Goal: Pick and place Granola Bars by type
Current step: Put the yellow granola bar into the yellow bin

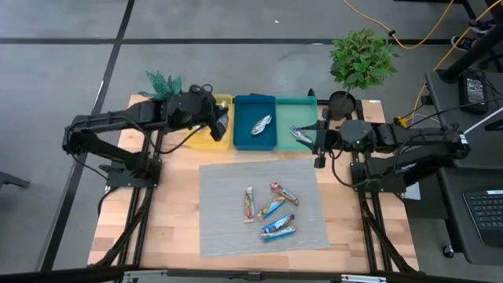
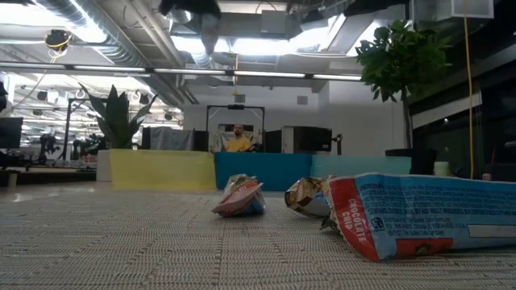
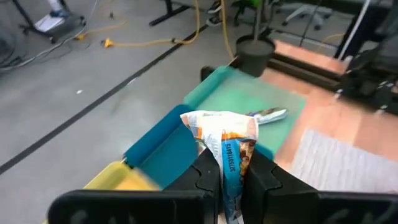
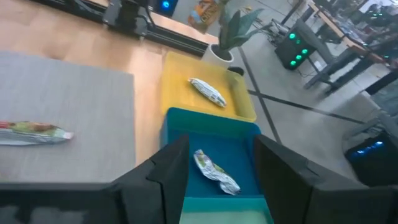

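Between the two dark fingers of the left gripper [image 3: 230, 165] [image 1: 222, 124]: one held granola bar [image 3: 224, 134], pinched upright, with a crinkled foil wrapper, pale at its top and blue with print lower down.

Directly under that gripper: one yellow tray [image 1: 228, 101] [image 4: 186, 68], rectangular with a smooth wall. The right wrist view shows one silver bar [image 4: 208, 92] lying in it.

Next tray out from the left gripper: one blue tray [image 1: 244, 141], holding one crumpled silver bar [image 1: 262, 124] [image 4: 216, 172].

Farthest from the left gripper in the row: one teal tray [image 1: 295, 106] [image 3: 249, 93], holding one bar [image 1: 299, 135] [image 3: 267, 115] against the wall nearest the right gripper.

Right gripper [image 1: 318, 153] [image 4: 219, 143]: fingers spread with nothing between them, at the teal tray's outer edge.

Toward the table's front from both grippers, well apart from them: one grey woven mat [image 1: 228, 181].
- Loose bars on it, four told apart for certain:
  - one pale and green [image 1: 248, 203]
  - one red-orange [image 1: 284, 192]
  - one blue [image 1: 273, 207]
  - one blue [image 1: 278, 228], which may be two lying together

Beneath everything: one wooden table [image 1: 173, 220].

Behind the right gripper: one leafy potted plant [image 1: 361, 59].

Beside the left arm: one small spiky plant [image 1: 163, 82].
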`<state>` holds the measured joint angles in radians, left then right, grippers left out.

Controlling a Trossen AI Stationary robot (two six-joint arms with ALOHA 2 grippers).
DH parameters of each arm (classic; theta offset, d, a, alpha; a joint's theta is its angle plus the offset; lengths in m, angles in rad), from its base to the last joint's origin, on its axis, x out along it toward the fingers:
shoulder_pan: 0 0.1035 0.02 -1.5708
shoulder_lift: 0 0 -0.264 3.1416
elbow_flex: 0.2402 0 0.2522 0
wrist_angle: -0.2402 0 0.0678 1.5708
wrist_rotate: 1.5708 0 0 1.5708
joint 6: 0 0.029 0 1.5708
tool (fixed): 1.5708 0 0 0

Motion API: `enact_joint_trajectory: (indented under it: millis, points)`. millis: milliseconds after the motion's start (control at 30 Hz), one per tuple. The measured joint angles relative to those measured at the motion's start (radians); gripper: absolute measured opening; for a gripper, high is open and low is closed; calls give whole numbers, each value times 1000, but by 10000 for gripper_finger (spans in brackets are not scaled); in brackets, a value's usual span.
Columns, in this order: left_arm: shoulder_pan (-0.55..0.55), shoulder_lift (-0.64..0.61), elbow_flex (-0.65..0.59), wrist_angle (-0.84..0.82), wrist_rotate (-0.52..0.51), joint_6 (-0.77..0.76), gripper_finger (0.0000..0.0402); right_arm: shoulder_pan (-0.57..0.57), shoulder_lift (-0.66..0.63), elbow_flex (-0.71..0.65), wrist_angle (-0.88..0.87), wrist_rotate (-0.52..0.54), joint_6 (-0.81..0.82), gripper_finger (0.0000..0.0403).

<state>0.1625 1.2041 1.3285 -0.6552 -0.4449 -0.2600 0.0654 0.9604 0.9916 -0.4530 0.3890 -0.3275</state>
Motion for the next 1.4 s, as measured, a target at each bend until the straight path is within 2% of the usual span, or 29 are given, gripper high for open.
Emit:
enact_joint_trajectory:
  millis: [133, 367, 533, 667, 933, 1400]
  points:
    - [64, 1, 0, -49, 3, -29, 23, -39, 0, 0, 9, -9, -22, 178]
    - [226, 37, 0, -204, 32, -70, 24, -128, 0, 0, 32, -111, -22, 178]
    - [303, 62, 0, -206, 113, -61, 26, -172, 0, 0, 35, -123, -25, 178]
    - [353, 94, 0, -215, 118, -56, 24, -194, 0, 0, 35, -156, -26, 178]
    - [438, 248, 0, -245, 180, -26, 28, -215, 0, 0, 34, -158, -26, 178]
    - [502, 503, 0, -235, 220, 11, 31, -215, 0, 0, 10, -158, -22, 178]
